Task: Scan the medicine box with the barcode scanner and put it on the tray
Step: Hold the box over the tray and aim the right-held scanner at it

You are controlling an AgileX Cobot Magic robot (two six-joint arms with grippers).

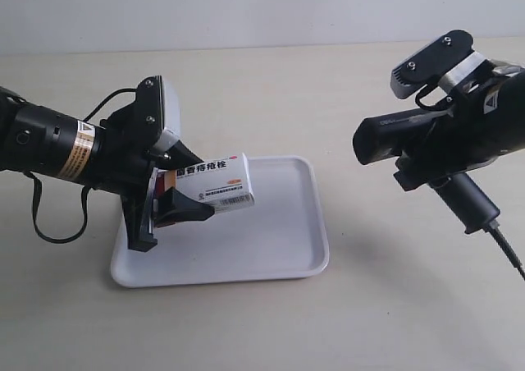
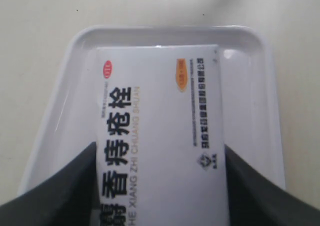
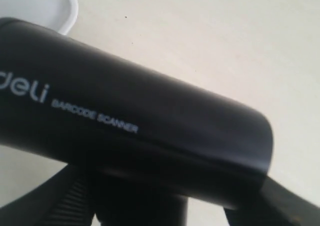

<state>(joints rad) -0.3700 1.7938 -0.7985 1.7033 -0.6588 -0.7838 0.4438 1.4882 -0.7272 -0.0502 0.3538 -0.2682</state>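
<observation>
The white medicine box (image 1: 215,184) with black Chinese lettering hangs just above the white tray (image 1: 279,240), its barcode side facing the front. My left gripper (image 1: 168,192), the arm at the exterior view's left, is shut on the medicine box (image 2: 159,136); both dark fingers (image 2: 55,196) press its long sides, with the tray (image 2: 250,56) beneath. At the exterior view's right, my right gripper (image 1: 439,153) holds the black barcode scanner (image 1: 402,137) in the air, head pointing toward the box, handle and cable (image 1: 504,252) hanging down. The scanner (image 3: 135,126) fills the right wrist view.
The beige tabletop (image 1: 271,84) surrounds the tray. A tray corner (image 3: 55,6) shows beyond the scanner in the right wrist view. A black cable (image 1: 49,223) loops under the arm at the exterior view's left.
</observation>
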